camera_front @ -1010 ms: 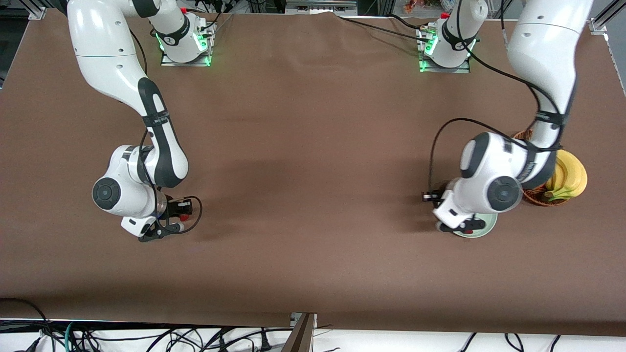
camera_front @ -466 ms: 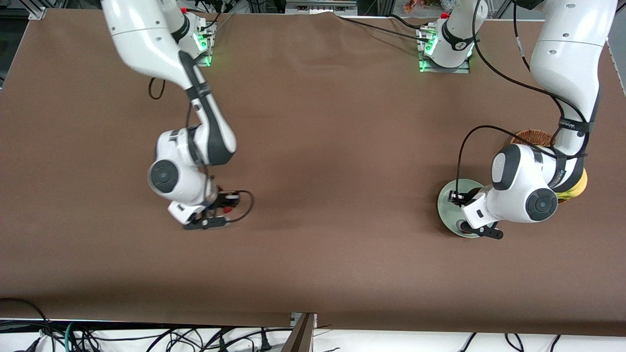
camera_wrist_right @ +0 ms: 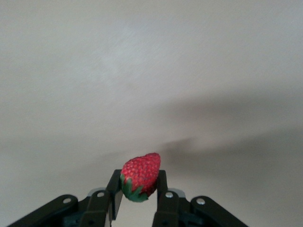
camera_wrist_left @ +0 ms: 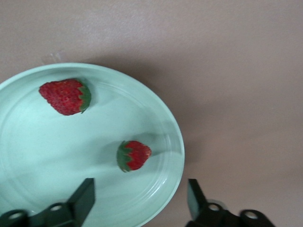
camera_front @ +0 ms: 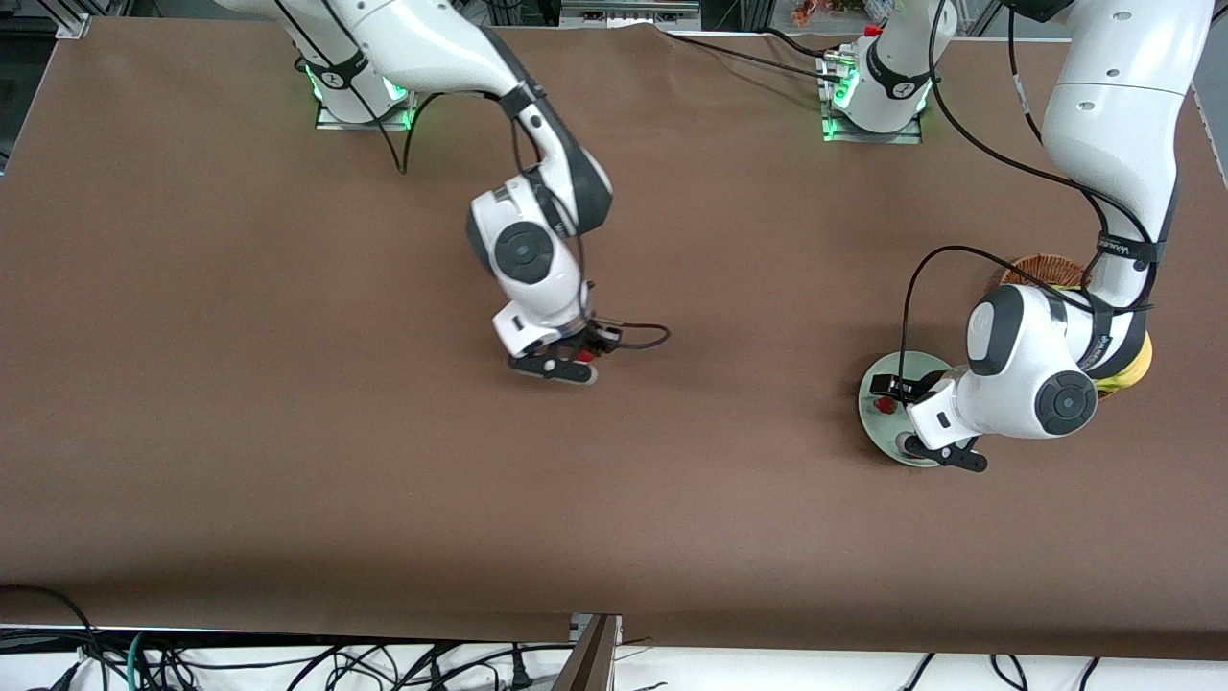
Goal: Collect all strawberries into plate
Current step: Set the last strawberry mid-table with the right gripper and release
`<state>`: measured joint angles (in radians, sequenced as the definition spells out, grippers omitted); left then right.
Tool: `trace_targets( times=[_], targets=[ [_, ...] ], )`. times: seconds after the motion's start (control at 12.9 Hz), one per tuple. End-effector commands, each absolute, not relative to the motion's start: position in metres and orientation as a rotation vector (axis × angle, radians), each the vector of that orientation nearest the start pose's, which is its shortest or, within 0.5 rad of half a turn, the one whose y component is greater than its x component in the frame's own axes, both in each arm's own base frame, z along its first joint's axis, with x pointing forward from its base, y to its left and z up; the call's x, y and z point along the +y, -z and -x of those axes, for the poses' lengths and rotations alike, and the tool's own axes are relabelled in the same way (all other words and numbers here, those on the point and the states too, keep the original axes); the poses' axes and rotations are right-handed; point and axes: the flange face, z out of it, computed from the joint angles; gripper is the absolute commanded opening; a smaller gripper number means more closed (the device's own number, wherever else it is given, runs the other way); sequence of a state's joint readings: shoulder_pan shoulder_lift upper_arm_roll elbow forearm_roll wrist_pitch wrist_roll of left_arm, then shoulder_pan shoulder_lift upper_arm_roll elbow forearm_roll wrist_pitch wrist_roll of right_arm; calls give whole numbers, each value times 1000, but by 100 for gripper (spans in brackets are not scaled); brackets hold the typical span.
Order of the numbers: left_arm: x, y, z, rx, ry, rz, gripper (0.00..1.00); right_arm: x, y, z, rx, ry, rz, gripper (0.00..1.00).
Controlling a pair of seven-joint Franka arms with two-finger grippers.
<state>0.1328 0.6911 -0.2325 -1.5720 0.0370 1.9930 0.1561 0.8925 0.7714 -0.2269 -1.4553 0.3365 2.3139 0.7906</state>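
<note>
The pale mint-green plate [camera_front: 875,381] sits on the table at the left arm's end. In the left wrist view the plate [camera_wrist_left: 28,156] holds two strawberries [camera_wrist_left: 66,96] [camera_wrist_left: 134,155]. One of them shows in the front view [camera_front: 885,405]. My left gripper [camera_front: 913,428] hangs open and empty just above the plate, its jaws wide apart [camera_wrist_left: 139,196]. My right gripper [camera_front: 574,363] is over the middle of the table, shut on the third strawberry [camera_wrist_right: 140,176], which also shows as a red spot in the front view [camera_front: 582,356].
A brown wicker basket [camera_front: 1041,267] with yellow bananas [camera_front: 1124,357] stands beside the plate, mostly under the left arm. The brown table cover [camera_front: 729,317] lies between the right gripper and the plate.
My right arm has carried its strawberry from the right arm's end of the table to the middle. My left gripper has shifted a little over the plate, and a strawberry now shows there.
</note>
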Motion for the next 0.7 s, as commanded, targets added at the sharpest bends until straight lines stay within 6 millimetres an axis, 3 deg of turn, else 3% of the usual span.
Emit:
trace_targets(
  times=[0.0, 0.08, 0.16, 0.23, 0.31, 0.47, 0.54, 0.62],
  targets=[
    [-58, -249, -671, 312, -374, 3226, 100, 531, -216, -532, 547, 123, 2881, 17],
    [-71, -255, -668, 291, -389, 3230, 100, 547, -203, -522, 583, 152, 2851, 17],
    [-78, -256, -666, 224, -412, 3229, 100, 554, -189, -516, 602, 167, 2843, 18],
    [-89, -257, -664, 179, -423, 3231, 100, 555, -188, -516, 591, 173, 2844, 25],
    [-94, -258, -663, 143, -426, 3232, 100, 554, -196, -518, 578, 175, 2845, 35],
    [-97, -258, -663, 147, -426, 3231, 100, 545, -220, -537, 603, 149, 2852, 89],
    [-97, -258, -663, 147, -426, 3231, 100, 536, -237, -553, 617, 121, 2860, 99],
    [-98, -257, -663, 147, -427, 3231, 100, 522, -247, -567, 611, 89, 2887, 99]
  ],
)
